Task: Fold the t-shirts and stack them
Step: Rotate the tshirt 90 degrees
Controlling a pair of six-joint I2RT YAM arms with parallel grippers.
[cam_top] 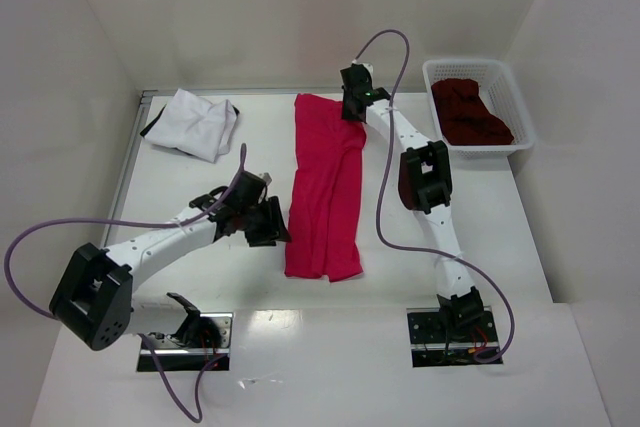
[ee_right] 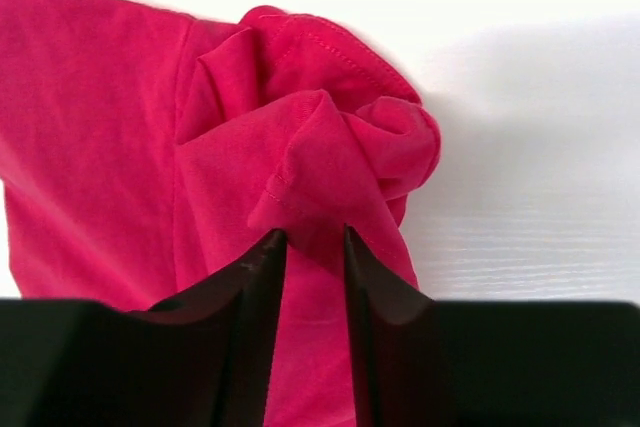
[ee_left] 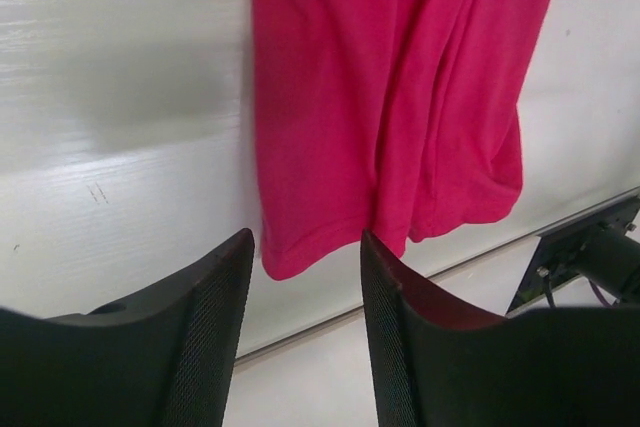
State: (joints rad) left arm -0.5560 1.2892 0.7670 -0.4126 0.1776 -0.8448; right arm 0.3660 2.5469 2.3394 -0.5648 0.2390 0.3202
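A bright crimson-red t-shirt [cam_top: 325, 187] lies folded into a long strip down the middle of the table. My right gripper [cam_top: 353, 112] is at its far right corner. In the right wrist view the gripper [ee_right: 313, 234] is partly open over a bunched fold of the red cloth [ee_right: 320, 137]. My left gripper [cam_top: 273, 230] sits at the strip's near left edge. In the left wrist view it stands open [ee_left: 306, 239], with the shirt's hem corner [ee_left: 290, 252] just beyond the tips. A white t-shirt with dark trim [cam_top: 192, 122] lies crumpled at the far left. A dark maroon t-shirt [cam_top: 470, 112] is in the basket.
The white lattice basket [cam_top: 500, 69] stands at the far right corner. White walls enclose the table on the left, back and right. The arm bases [cam_top: 450, 332] are bolted at the near edge, and purple cables loop beside each arm.
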